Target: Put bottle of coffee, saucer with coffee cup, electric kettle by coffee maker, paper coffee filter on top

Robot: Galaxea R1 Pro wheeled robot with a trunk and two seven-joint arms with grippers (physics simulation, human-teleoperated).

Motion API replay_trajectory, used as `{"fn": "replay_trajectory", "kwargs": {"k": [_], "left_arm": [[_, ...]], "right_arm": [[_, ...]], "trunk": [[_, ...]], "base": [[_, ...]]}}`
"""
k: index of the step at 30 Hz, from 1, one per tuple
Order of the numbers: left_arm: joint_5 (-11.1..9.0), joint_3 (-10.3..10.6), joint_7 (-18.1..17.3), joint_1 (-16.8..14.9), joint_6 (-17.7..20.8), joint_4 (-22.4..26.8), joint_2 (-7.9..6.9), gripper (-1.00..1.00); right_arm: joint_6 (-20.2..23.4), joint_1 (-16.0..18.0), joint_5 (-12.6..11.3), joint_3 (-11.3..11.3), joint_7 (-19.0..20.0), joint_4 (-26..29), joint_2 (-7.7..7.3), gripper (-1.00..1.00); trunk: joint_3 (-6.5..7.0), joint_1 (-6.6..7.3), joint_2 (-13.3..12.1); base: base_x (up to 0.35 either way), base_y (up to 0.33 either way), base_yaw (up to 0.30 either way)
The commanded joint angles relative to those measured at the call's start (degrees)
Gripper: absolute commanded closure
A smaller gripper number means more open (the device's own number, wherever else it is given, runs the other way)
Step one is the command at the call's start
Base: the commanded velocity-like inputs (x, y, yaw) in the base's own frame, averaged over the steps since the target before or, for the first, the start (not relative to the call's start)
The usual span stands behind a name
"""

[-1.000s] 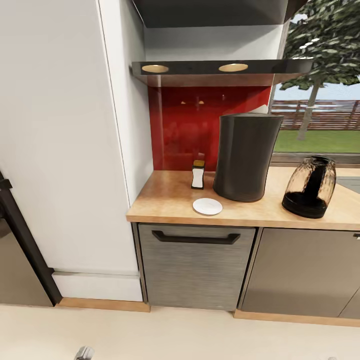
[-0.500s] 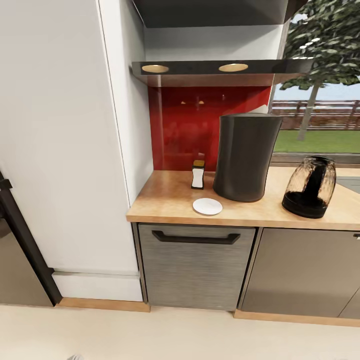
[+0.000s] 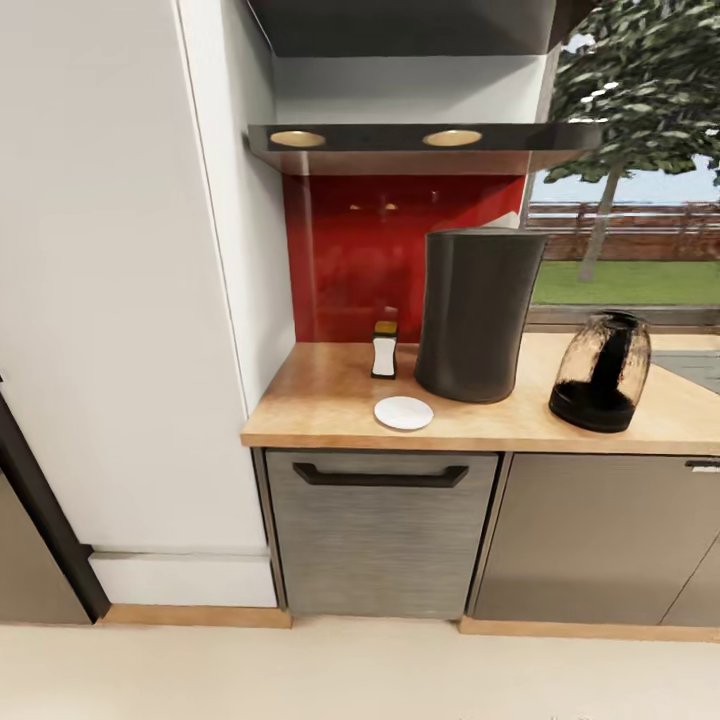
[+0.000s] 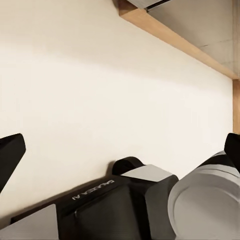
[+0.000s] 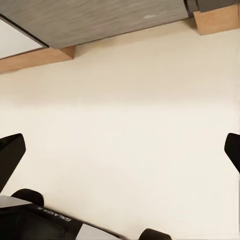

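Observation:
The tall dark-grey coffee maker (image 3: 478,315) stands on the beige countertop (image 3: 320,405) in the head view. A white sliver shows at its far top rim; I cannot tell what it is. The small bottle of coffee (image 3: 384,350) stands just left of it by the red wall. The white saucer (image 3: 404,412) lies bare in front, near the counter edge. The glass electric kettle (image 3: 601,372) stands to the right, apart from the maker. The coffee cup is out of view. My left gripper (image 4: 120,150) and right gripper (image 5: 120,150) hang open over the pale floor.
A tall white cabinet (image 3: 120,300) flanks the counter's left end. Under the counter are a grey front with a dark handle (image 3: 380,475) and brown doors (image 3: 600,540). A dark hood (image 3: 420,140) with two lamps overhangs. My own base (image 4: 125,205) shows under the left gripper.
The whole head picture has shifted a little left and the counter looks slightly farther, so the camera moved. The things on the counter keep their places.

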State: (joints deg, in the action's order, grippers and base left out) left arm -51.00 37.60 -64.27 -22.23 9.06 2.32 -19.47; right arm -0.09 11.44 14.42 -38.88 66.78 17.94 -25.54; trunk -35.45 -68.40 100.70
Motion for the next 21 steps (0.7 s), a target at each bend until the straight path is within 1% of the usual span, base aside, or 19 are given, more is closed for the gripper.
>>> {"fn": "replay_trajectory", "kwargs": {"k": [1, 6, 9, 11, 12, 14, 16, 17, 20, 21], "left_arm": [[-0.6, 0.4, -0.2, 0.0, 0.6, 0.0, -0.02, -1.0], [-0.6, 0.2, -0.1, 0.0, 0.6, 0.0, 0.03, -1.0], [-0.6, 0.2, 0.6, 0.0, 0.6, 0.0, 0.04, -1.0], [-0.6, 0.1, 3.1, 0.0, 0.6, 0.0, 0.04, -1.0], [-0.6, 0.0, 3.4, 0.0, 0.6, 0.0, 0.04, -1.0], [-0.6, -1.0, 4.6, 0.0, 0.6, 0.0, 0.04, -1.0], [-0.6, -1.4, 5.5, 0.0, 0.6, -0.1, 0.04, -1.0], [-0.6, -2.2, 9.5, 0.0, 0.7, -0.3, 0.09, -1.0], [-0.7, -2.8, 12.3, 0.0, 0.7, -0.4, 0.58, -1.0], [-0.7, -3.0, 12.7, 0.0, 0.7, -0.4, 0.66, -1.0]], "right_arm": [[-0.1, 0.1, 0.5, -0.5, 0.3, 0.0, 0.04, -1.0], [-0.2, 0.0, 0.6, -0.5, 0.3, -0.1, 0.05, -1.0], [-0.2, 0.0, 0.6, -0.5, 0.3, -0.1, 0.06, -1.0], [-0.3, 0.0, 0.6, -0.5, 0.3, 0.0, 0.05, -1.0], [-0.3, 0.0, 0.6, -0.5, 0.3, 0.0, 0.05, -1.0], [-0.3, 0.0, 0.5, -0.5, 0.4, 0.0, 0.01, -1.0], [-0.3, 0.0, 0.5, -0.5, 0.4, 0.0, 0.02, -1.0], [-0.3, 0.0, 0.5, -0.5, 0.4, 0.0, -0.01, -1.0], [-0.3, 0.0, 0.5, -0.5, 0.4, 0.0, -0.03, -1.0], [-0.3, 0.0, 0.5, -0.5, 0.4, 0.0, -0.03, -1.0]], "trunk": [[-0.02, 0.01, 0.0], [0.04, 0.01, 0.0], [0.05, 0.01, 0.0], [0.05, 0.01, 0.0], [0.05, 0.01, 0.0], [0.05, 0.01, 0.0], [0.05, 0.01, 0.0], [0.05, 0.01, 0.0], [0.06, 0.01, 0.0], [0.06, 0.01, 0.0]], "base": [[0.019, -0.011, -0.197], [0.135, -0.164, -0.064], [0.179, -0.233, -0.025], [0.124, -0.156, -0.152], [0.078, -0.097, -0.192], [0.038, -0.047, -0.226], [0.018, -0.023, -0.243], [0.007, -0.008, -0.253], [0.004, -0.005, -0.255], [0.002, -0.003, -0.257]]}}
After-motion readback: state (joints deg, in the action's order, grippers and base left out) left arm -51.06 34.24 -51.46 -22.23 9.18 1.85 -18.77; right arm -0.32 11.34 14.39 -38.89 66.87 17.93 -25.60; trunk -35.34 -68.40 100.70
